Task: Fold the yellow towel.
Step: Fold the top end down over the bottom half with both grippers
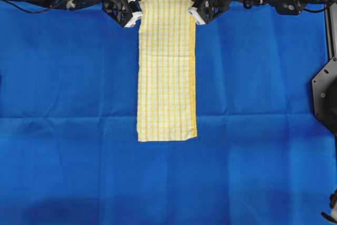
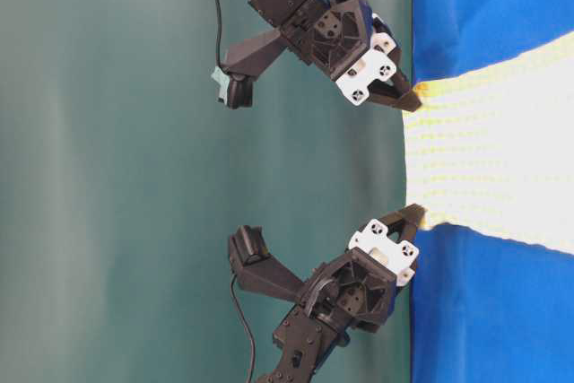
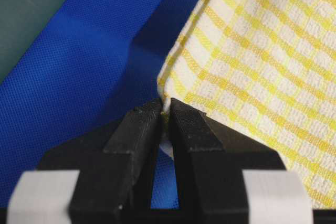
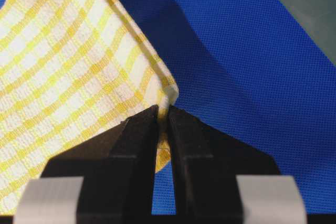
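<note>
The yellow towel (image 1: 167,67) lies as a long narrow strip down the middle of the blue cloth, its far end lifted at the top of the overhead view. My left gripper (image 1: 138,18) is shut on the towel's far left corner (image 3: 167,109). My right gripper (image 1: 195,17) is shut on the far right corner (image 4: 164,109). In the table-level view the towel (image 2: 484,150) stretches between the upper gripper (image 2: 414,96) and the lower gripper (image 2: 414,214), raised off the cloth at that end. The near end rests flat.
The large plain blue cloth (image 1: 68,130) covers the whole table. A black mount (image 1: 325,90) stands at the right edge. Both arms sit along the far edge, with a dark green backdrop (image 2: 108,168) behind them.
</note>
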